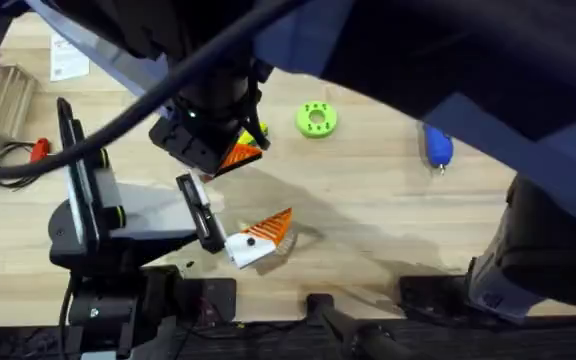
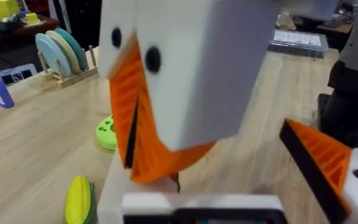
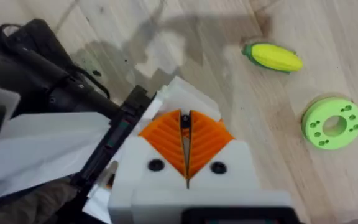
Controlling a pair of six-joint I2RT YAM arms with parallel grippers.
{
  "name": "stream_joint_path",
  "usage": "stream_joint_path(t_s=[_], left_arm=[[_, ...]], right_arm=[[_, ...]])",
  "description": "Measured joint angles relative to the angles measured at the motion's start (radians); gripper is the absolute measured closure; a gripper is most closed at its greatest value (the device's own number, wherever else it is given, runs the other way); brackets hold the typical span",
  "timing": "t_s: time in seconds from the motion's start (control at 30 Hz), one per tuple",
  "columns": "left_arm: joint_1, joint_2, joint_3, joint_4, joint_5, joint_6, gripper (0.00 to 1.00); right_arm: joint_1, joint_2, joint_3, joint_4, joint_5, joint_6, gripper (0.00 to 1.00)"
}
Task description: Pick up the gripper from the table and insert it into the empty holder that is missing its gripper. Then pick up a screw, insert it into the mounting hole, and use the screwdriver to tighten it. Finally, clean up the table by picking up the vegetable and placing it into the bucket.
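Wooden table (image 1: 388, 230) w/ the black left robot arm at the left side, its jaw reaching toward the middle. At the jaw tip sits the white holder (image 1: 246, 250), and the orange finger piece (image 1: 276, 226) lies right on it, ribbed face up. It looks seated, not loose on the table, so the insert step is prob. done or nearly so. The holder's mounting hole shows dark. Can't tell if a screw is in it.

The right gripper (image 1: 240, 158) hangs just above and behind that jaw, tilted down at it, its orange pads (image 3: 207, 138) pressed together. A thin dark line runs btwn them, and whether that's a pinched screw or just the seam I can't tell. That pose fits lining up on the hole, or steadying the part. Seen from the left wrist it sits very close, tips down.

Left gripper (image 2: 197, 206): spread open.

The blue screwdriver (image 1: 437, 147) lies well apart on the right side, untouched and prob. parked clear until needed. The toy corn cob (image 3: 273, 56) lies flat on the table near the green disc w/ holes (image 3: 332, 124), apart from it, so cleanup is not yet begun. A plate rack (image 2: 61, 53) stands at the far edge.
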Motion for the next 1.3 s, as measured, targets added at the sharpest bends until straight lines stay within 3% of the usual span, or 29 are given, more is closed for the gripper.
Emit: stream_joint_path(t_s=[0.33, 0.5, 0.53, 0.57, 0.77, 1.3], left_arm=[[0.000, 0.000, 0.000, 0.000, 0.000, 0.000, 0.015], [0.001, 0.000, 0.000, 0.000, -0.001, 0.001, 0.015], [0.001, 0.000, 0.000, 0.000, -0.001, 0.000, 0.015], [0.001, 0.000, 0.000, 0.000, 0.000, 0.001, 0.015], [0.001, -0.001, 0.000, 0.000, 0.004, 0.006, 0.015], [0.001, -0.001, 0.000, 0.000, 0.004, 0.006, 0.015]], right_arm=[[-0.002, 0.000, 0.000, 0.000, -0.001, 0.002, 0.977], [-0.016, 0.000, 0.000, -0.006, 0.016, 0.005, 0.291], [-0.026, -0.001, 0.001, -0.007, 0.021, 0.004, 0.195], [-0.036, -0.003, 0.001, -0.007, 0.019, 0.008, 0.170], [-0.067, -0.021, 0.001, -0.008, 0.008, 0.054, 0.158], [-0.230, -0.227, 0.001, -0.141, 0.064, 0.175, 0.157]])
